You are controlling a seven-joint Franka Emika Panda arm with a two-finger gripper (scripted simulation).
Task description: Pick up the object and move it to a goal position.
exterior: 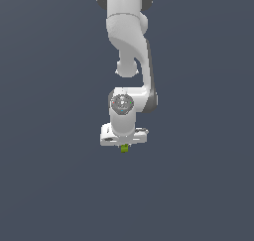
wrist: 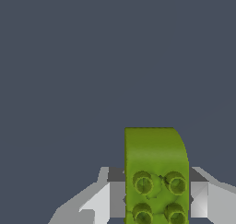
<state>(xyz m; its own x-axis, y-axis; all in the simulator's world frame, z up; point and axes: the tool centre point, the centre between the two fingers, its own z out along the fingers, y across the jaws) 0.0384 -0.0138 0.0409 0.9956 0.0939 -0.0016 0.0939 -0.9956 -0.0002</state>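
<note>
We have our end effector [wrist: 156, 197] clamped on the yellow-green studded brick [wrist: 156, 172], which sits between its fingers [wrist: 103, 202]. Judging by this, the pick-up is done; carrying it to the goal remains, and no goal marker shows.

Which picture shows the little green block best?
The wrist view. There the green block fills much of the picture, showing its round studs and one curved corner, with a gripper finger on each side. In the exterior view it is only a tiny green speck under the white gripper.
</note>
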